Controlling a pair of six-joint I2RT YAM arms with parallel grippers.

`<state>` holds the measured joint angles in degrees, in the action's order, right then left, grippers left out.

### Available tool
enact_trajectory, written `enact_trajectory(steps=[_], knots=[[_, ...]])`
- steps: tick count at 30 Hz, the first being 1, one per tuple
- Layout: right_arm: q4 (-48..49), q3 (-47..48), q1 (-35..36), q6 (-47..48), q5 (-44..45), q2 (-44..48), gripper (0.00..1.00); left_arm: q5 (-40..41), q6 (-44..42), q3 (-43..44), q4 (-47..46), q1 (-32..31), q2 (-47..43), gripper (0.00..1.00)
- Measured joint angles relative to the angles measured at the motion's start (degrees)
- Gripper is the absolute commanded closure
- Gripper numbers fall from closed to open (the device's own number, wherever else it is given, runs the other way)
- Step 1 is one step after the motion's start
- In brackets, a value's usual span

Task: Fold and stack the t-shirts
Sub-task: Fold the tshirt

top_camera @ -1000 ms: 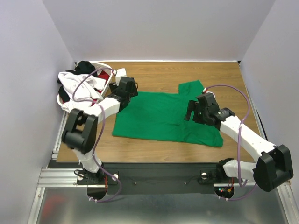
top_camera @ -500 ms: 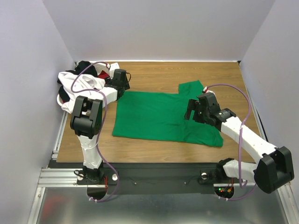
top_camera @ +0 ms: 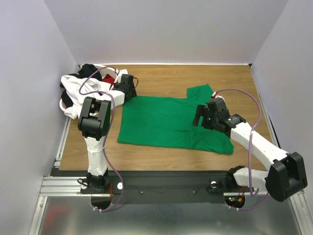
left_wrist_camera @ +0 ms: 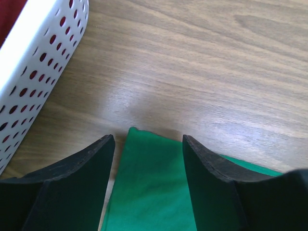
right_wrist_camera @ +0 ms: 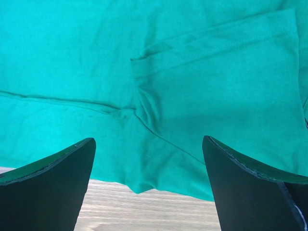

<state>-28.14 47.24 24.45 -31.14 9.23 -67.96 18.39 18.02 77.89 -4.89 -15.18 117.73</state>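
Observation:
A bright green t-shirt (top_camera: 166, 122) lies flat on the wooden table. My left gripper (top_camera: 128, 89) is at its far left corner. In the left wrist view that corner (left_wrist_camera: 149, 183) lies between the open fingers of the left gripper (left_wrist_camera: 148, 139), low over the table. My right gripper (top_camera: 200, 117) hovers wide open over the shirt's right side, near the sleeve seam (right_wrist_camera: 144, 106) and the near hem; the right gripper (right_wrist_camera: 148, 139) holds nothing. White (top_camera: 78, 90), black (top_camera: 88, 70) and red (top_camera: 108, 78) t-shirts are heaped at the far left.
A white perforated laundry basket (left_wrist_camera: 33, 62) stands just left of my left gripper, with red cloth (left_wrist_camera: 9, 14) inside. White walls close the table on three sides. Bare wood (top_camera: 166, 76) runs behind the green shirt.
My left arm has swung its elbow inward and set the gripper at the green shirt's far left corner, with the jaws narrowing. The right arm has stayed put.

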Motion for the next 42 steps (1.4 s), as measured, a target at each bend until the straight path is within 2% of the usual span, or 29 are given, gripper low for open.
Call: enact_trajectory(steps=[8, 10, 14, 15, 18, 20, 25, 36, 42], knots=[[0.2, -0.8, 0.0, 0.1, 0.0, -0.1, 0.02, -1.9, -0.1, 0.7, 1.4, 0.9, 1.0, 0.6], [0.3, -0.8, 0.0, 0.1, 0.0, -0.5, 0.01, -2.2, 0.0, 0.7, 1.6, 1.1, 1.0, 0.6], [0.4, 0.1, 0.0, 0.3, 0.8, -3.1, 0.0, -2.8, 0.1, 0.7, 1.5, 1.4, 1.0, 0.68], [0.5, 1.0, 0.0, 0.4, 1.6, -4.5, 0.0, -3.0, 0.2, 0.7, 1.6, 1.4, 1.0, 0.73], [0.3, 4.5, -0.2, 0.7, 3.6, -8.2, 0.0, -3.5, 0.1, 0.7, 1.5, 1.4, 1.0, 0.8], [1.3, 8.6, -0.9, 1.2, 4.7, -12.4, 0.0, -3.7, 0.2, 0.7, 1.5, 1.4, 1.0, 0.88], [3.3, 19.1, -6.9, 3.2, 6.3, -21.8, 0.0, -4.6, 0.0, 0.7, 1.3, 1.4, 1.0, 0.99], [6.3, 44.3, -17.2, 8.8, 7.9, -50.2, 0.11, -6.7, -0.9, 0.7, 1.2, 1.8, 1.0, 1.0], [5.9, 52.4, -18.7, 10.6, 7.2, -58.9, 0.12, -7.4, -1.3, 0.7, 1.1, 2.0, 1.0, 1.0]])
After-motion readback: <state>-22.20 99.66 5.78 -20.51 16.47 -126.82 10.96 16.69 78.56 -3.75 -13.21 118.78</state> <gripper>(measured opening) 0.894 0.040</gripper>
